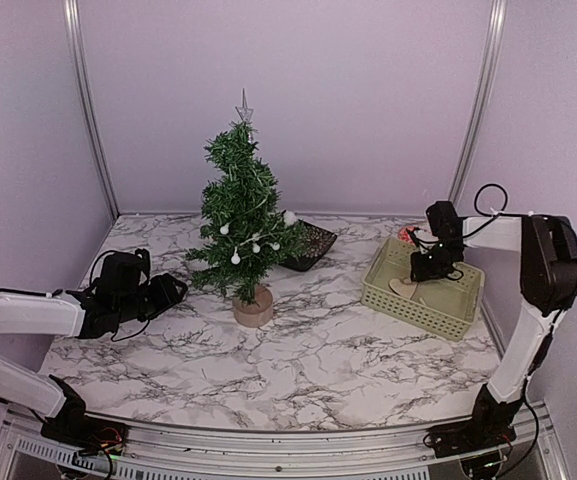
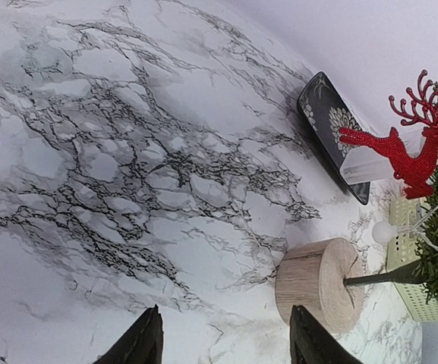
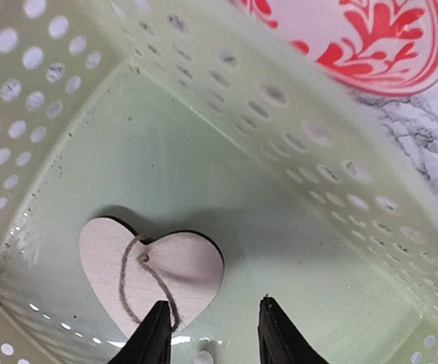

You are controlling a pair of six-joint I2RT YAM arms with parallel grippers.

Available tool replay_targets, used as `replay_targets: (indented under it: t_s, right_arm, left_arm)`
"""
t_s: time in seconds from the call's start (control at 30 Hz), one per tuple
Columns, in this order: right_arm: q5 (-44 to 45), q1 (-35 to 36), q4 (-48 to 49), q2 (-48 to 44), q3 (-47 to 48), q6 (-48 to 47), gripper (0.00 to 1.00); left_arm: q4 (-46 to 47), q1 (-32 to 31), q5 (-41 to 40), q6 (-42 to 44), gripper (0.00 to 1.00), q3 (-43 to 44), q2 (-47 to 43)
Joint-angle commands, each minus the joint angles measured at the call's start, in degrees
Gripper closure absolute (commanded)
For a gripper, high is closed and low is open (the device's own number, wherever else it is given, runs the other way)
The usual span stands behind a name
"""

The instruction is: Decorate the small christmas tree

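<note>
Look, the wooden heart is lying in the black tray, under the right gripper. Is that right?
Not quite. The wooden heart lies in the pale green basket, not the black tray, under the right gripper. The right wrist view shows it.

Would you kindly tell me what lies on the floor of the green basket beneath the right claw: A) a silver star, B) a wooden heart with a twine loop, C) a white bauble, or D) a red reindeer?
B: the right wrist view shows a wooden heart with a twine loop lying flat on the floor of the green basket, just ahead of the open right claw.
</note>
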Motion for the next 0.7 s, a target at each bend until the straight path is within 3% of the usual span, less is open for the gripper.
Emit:
replay_targets:
  t_s: [0.0, 0.17, 0.67]
  right_arm:
    - [-10.85, -1.0, 2.93, -3.21, 0.75, 1.66, 0.58]
    - [-17.03, -0.95, 5.35, -2.18, 0.0, 3.4, 0.61]
    - [-17.59, -0.33, 4.59, 4.01, 2.68, -0.41, 0.58]
  left_arm:
    - [-1.39, 0.41, 0.43, 0.89, 0.43, 1.56, -0.62]
    - [-1.39, 0.58, 0.77, 0.87, 0.43, 1.6, -0.24]
    - [-1.39, 0.72, 0.99, 0.77, 0.42, 1.37, -0.51]
